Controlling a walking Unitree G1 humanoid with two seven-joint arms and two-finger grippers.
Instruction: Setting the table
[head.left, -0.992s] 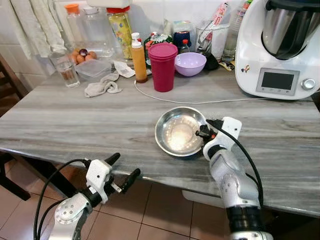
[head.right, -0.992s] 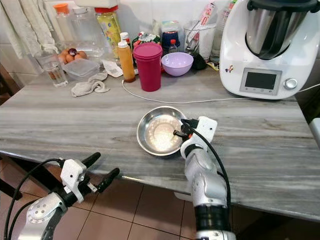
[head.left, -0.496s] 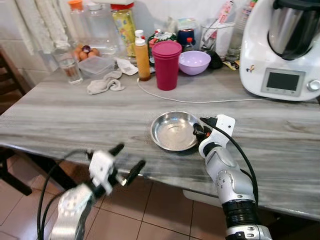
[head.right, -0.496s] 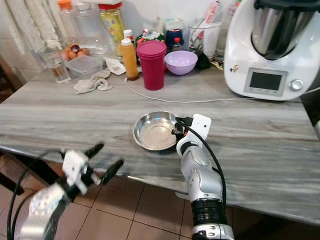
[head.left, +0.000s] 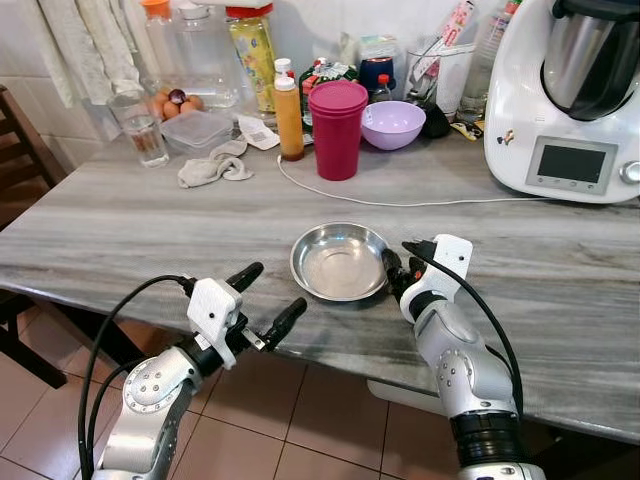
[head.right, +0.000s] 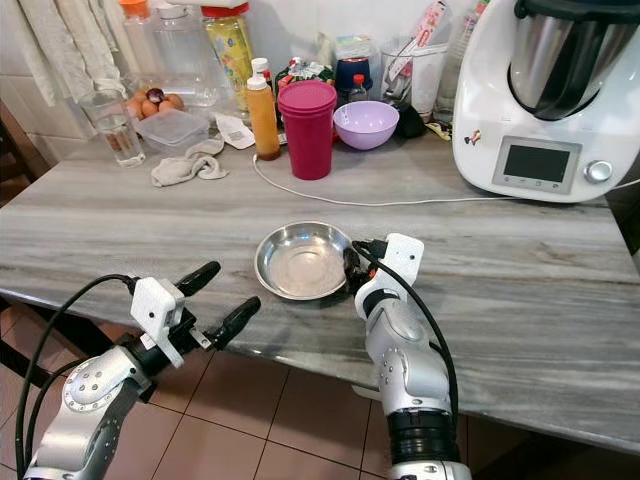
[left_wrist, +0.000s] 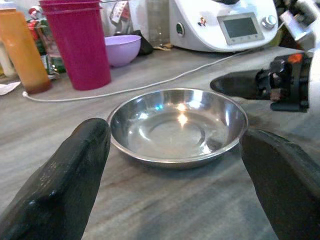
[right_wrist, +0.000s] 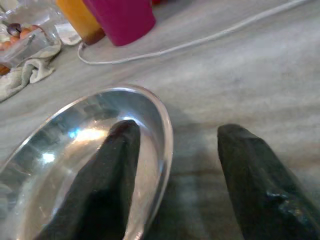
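Near the front edge of the grey wood-grain bench (head.left: 120, 240) sits a shallow steel bowl (head.left: 340, 262), upright. Right gripper (head.left: 392, 272) is at the bowl's right rim, jaws released and straddling it: one finger inside the bowl, the other outside on the bench (whether either touches the metal cannot be told). Left gripper (head.left: 265, 299) hovers near the front edge, above bench level, jaws spread wide and aimed toward the bowl, holding nothing. Along the back edge stand a magenta cup stack (head.left: 337, 129), a purple bowl (head.left: 392, 124), an orange bottle (head.left: 289, 119) and a white kitchen machine (head.left: 570, 110); a white cable (head.left: 420, 204) runs behind the steel bowl.
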